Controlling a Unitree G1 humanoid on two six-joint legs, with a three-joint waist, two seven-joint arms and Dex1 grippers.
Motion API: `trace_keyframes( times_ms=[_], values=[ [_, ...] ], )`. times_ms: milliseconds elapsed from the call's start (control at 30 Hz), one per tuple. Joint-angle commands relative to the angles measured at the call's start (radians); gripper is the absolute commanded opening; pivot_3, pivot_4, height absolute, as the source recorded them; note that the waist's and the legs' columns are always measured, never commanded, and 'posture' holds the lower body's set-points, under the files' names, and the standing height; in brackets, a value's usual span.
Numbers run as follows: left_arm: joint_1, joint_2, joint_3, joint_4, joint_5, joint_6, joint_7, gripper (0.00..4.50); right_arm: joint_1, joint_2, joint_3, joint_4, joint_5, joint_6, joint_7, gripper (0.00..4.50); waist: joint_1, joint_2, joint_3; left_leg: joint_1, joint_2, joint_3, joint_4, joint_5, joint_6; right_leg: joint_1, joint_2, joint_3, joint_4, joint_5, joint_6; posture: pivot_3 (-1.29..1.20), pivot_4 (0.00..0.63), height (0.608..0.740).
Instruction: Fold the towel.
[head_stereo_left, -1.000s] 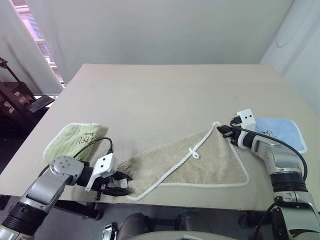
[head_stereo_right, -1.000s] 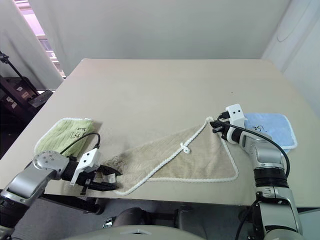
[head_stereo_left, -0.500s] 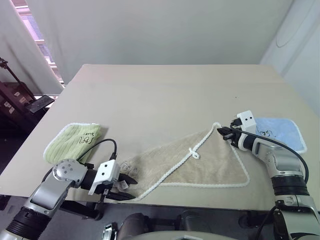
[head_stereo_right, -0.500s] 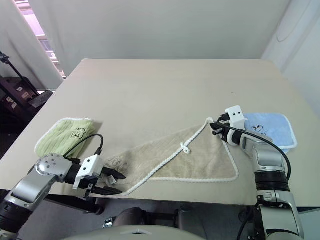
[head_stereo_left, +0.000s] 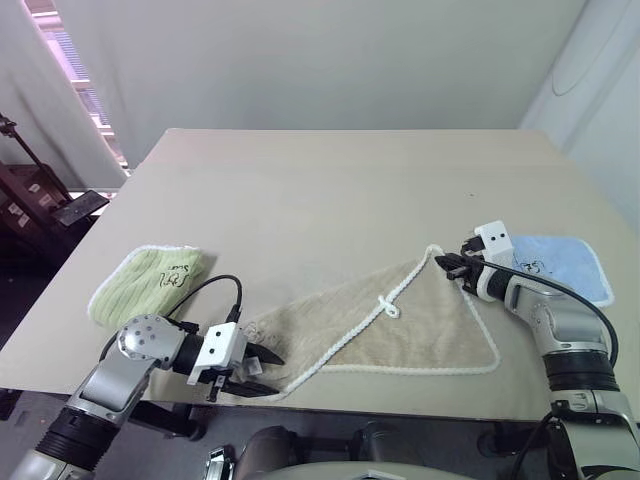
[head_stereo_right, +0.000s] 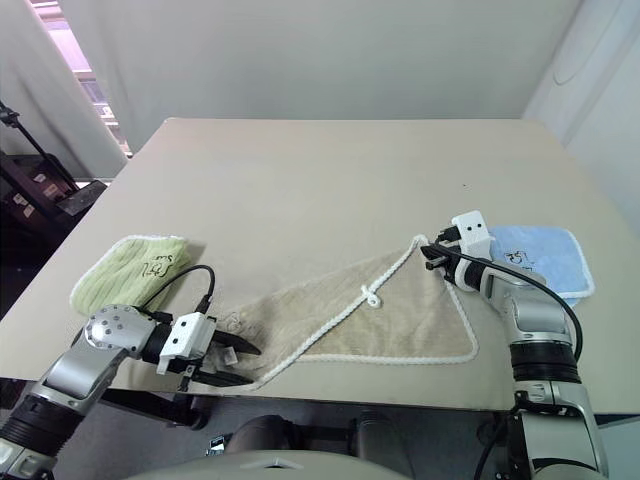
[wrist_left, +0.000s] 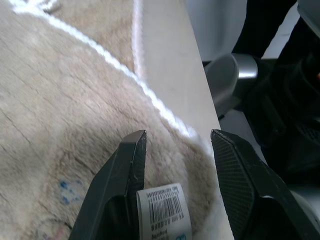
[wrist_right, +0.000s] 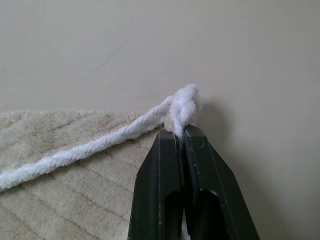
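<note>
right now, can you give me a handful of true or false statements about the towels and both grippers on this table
1. The right gripper is shut on a corner of the beige towel. True.
2. The left gripper is clamped shut on the towel. False: its jaws stand open, astride the towel's near corner.
3. The green towel lies on the robot's right. False: it lies on the left; the blue towel is on the right.
4. A small white loop sits on the beige towel's corded edge. True.
5. The beige towel lies on top of the blue towel. False: they lie side by side on the table.
</note>
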Motion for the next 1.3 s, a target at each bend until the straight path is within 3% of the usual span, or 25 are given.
trace_keyframes(
  times_ms=[33,300,633,800,1067,1267,1300],
  values=[
    [0.0,0.013,0.032,-0.041,-0.029,-0.016,-0.008,2.16,-0.001,-0.013,-0.024,-0.049,0.015,-0.002,0.0,0.0,0.0,0.0,0.0,0.0,0.0,0.0,0.0,0.0,0.0,0.0,0.0,0.0,0.0,0.0,0.0,0.0,0.0,0.724],
    [0.009,0.011,0.014,0.042,-0.008,-0.118,-0.07,2.16,0.011,-0.011,-0.026,-0.066,0.019,0.006,-0.002,0.0,0.0,0.0,0.0,0.001,0.0,0.0,0.002,0.0,0.0,0.001,0.0,0.0,0.003,0.0,0.0,0.0,0.0,0.724],
    [-0.082,-0.032,-0.061,0.314,0.11,-0.27,-0.109,2.16,0.006,-0.014,-0.029,-0.063,0.021,0.016,-0.01,0.0,0.004,0.0,-0.001,0.003,0.0,0.001,0.003,0.0,0.0,0.001,0.0,0.001,0.004,0.0,0.0,0.0,0.0,0.724],
    [-0.108,-0.055,-0.088,0.279,0.133,-0.201,-0.078,2.16,0.002,-0.014,-0.03,-0.062,0.023,0.024,-0.014,0.0,0.006,0.001,-0.002,0.006,0.0,0.002,0.003,0.0,0.002,0.004,-0.002,0.001,0.004,0.0,-0.001,0.0,0.0,0.724],
    [-0.104,-0.019,-0.101,0.055,0.13,-0.036,-0.051,2.16,-0.006,-0.013,-0.029,-0.054,0.02,0.022,-0.018,0.0,0.003,0.001,-0.002,0.006,-0.001,0.006,0.004,0.002,0.005,0.005,-0.005,0.002,0.004,-0.001,-0.003,0.0,0.0,0.724],
    [-0.074,0.008,-0.103,-0.048,0.119,0.014,-0.044,0.18,-0.01,-0.007,-0.03,-0.053,0.023,0.019,-0.021,0.0,-0.001,0.001,-0.002,0.004,0.0,0.006,0.002,0.002,0.005,0.003,-0.004,0.002,0.004,0.0,0.0,0.0,0.0,0.724],
    [-0.069,0.006,-0.107,-0.046,0.125,0.009,-0.04,0.08,-0.01,-0.007,-0.03,-0.055,0.024,0.02,-0.021,0.0,-0.001,0.001,-0.002,0.004,0.001,0.006,0.002,0.002,0.005,0.003,-0.003,0.002,0.004,0.0,0.0,0.0,0.0,0.724]
  ],
)
